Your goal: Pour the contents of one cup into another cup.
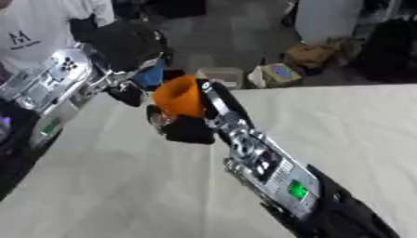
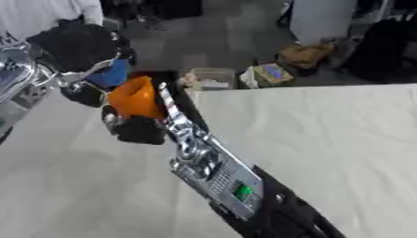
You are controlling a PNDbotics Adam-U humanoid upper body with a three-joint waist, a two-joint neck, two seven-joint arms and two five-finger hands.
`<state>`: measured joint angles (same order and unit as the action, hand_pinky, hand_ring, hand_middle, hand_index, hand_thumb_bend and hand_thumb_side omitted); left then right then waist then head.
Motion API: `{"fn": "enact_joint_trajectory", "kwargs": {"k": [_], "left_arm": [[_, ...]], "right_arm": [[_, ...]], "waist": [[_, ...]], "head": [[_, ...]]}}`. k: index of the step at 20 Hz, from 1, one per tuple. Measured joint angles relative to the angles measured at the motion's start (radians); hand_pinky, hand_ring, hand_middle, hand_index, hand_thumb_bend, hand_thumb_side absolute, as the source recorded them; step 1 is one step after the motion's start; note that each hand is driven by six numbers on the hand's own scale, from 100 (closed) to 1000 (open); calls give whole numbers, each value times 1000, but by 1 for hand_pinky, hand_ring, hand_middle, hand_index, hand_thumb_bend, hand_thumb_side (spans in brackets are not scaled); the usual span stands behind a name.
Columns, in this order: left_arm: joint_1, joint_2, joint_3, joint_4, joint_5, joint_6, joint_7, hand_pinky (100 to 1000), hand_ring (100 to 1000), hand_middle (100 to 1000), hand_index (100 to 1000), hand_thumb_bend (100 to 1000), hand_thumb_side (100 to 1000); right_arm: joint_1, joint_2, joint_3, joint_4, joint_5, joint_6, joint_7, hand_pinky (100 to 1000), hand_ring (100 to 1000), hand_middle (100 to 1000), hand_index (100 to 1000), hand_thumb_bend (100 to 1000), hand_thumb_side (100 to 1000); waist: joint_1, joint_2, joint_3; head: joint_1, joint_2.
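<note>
Near the far left corner of the pale surface (image 1: 326, 121), the right hand (image 1: 189, 125) holds the orange cup (image 1: 178, 95) up off the cloth, its fingers wrapped around the cup's lower part. The cup stands roughly upright with a slight tilt; its long axis runs near vertical, the narrower end down in the hand and the wider end up. Just beside it on the left, the left hand (image 2: 81, 90) holds a blue cup (image 2: 111, 73), fingers curled about it; only part of that cup shows, so its tilt cannot be told. The two cups sit close, the blue one slightly higher and farther back.

The right forearm (image 1: 273, 169) crosses the surface diagonally from the lower right, taking up the middle of the near area. The surface's far edge runs just behind the cups; beyond it on the floor lie a pale box (image 1: 220, 74) and a tan bag (image 1: 313, 55). To the right of the arm the cloth lies broad and open, and another bare stretch lies to the lower left.
</note>
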<state>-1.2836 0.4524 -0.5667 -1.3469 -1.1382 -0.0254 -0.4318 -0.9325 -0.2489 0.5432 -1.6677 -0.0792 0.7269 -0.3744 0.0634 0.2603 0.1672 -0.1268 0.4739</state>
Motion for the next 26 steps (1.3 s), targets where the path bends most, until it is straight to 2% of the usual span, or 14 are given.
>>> {"fn": "enact_joint_trajectory", "kwargs": {"k": [6, 13, 26], "left_arm": [[-1, -6, 0, 1, -1, 0, 0, 265, 581, 607, 757, 100, 100], [-1, -6, 0, -2, -3, 2, -2, 236, 570, 603, 759, 100, 100], [-1, -5, 21, -56, 12, 30, -15, 189, 552, 594, 763, 100, 100]], "right_arm": [[0, 0, 0, 0, 7, 2, 2, 456, 484, 479, 574, 100, 269], [2, 0, 0, 1, 15, 2, 2, 455, 483, 479, 573, 100, 266], [36, 0, -1, 73, 32, -19, -17, 454, 483, 478, 572, 100, 268]], "waist": [[0, -2, 2], [-3, -2, 5], [-5, -6, 11]], "head": [[0, 0], [-26, 0], [-23, 0]]}}
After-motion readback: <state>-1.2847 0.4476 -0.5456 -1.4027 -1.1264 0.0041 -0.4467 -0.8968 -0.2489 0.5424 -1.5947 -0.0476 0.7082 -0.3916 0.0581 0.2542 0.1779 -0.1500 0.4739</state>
